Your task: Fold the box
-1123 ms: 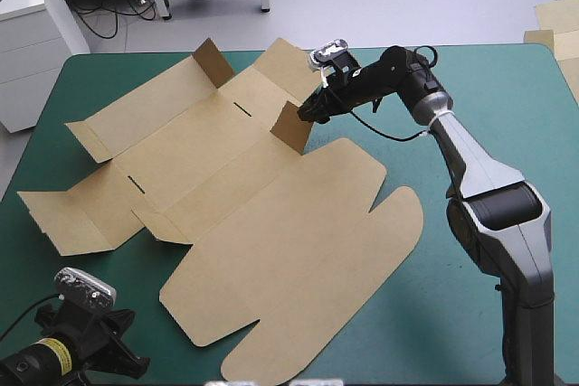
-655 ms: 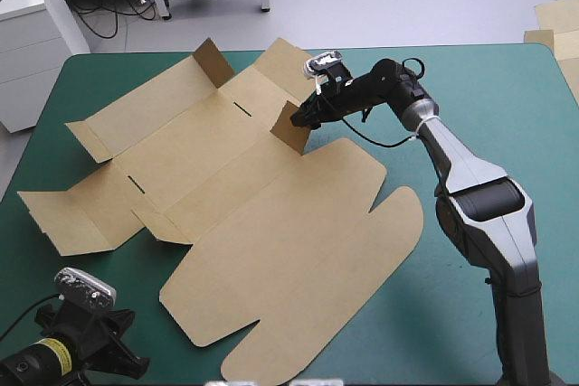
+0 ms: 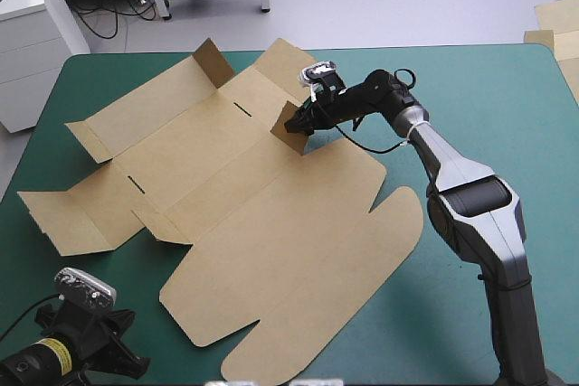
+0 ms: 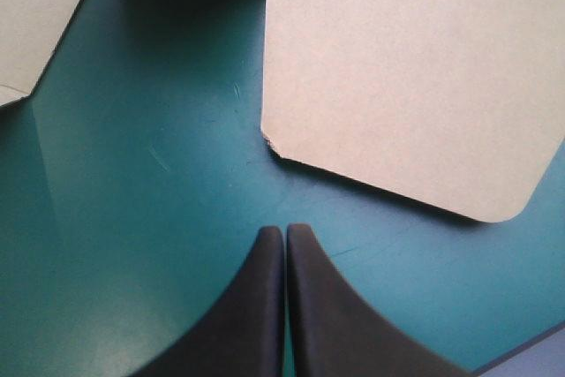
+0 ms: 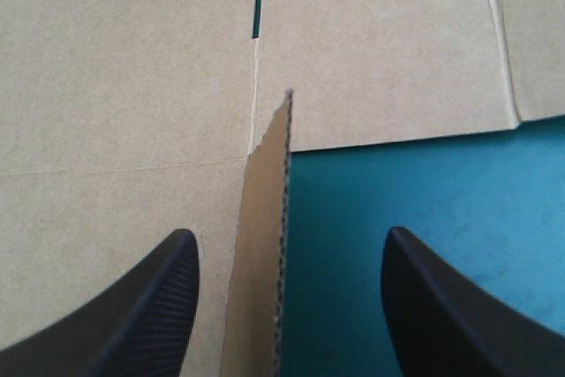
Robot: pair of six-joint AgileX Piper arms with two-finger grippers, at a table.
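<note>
— Counter first: what did we find on it?
— We saw a counter (image 3: 479, 88) under a smooth teal-green cover. The box (image 3: 226, 196) lay across its left and middle as one cut sheet of brown board, mostly flat. More board (image 3: 556, 20) showed beyond the far right corner.
— And the jaws?
— The right jaws were spread wide at the sheet's far right side, astride a small raised flap (image 3: 291, 129). In the right wrist view that flap stood between the two black fingers (image 5: 132, 306), nearer one than the other. We could not tell whether either touched it. The left jaws were pressed together, their tips meeting in one pointed arch over bare cover by the counter's near left corner. They held nothing, and a rounded corner of the box lay ahead of them.
— Shapes and textures?
— We noted matte board with a fluted cut edge on the flap and creased fold lines. There were narrow slots (image 3: 244, 108), a second upright flap (image 3: 214, 62) at the far edge, and rounded lobes (image 3: 389, 223) on the near right panel.
</note>
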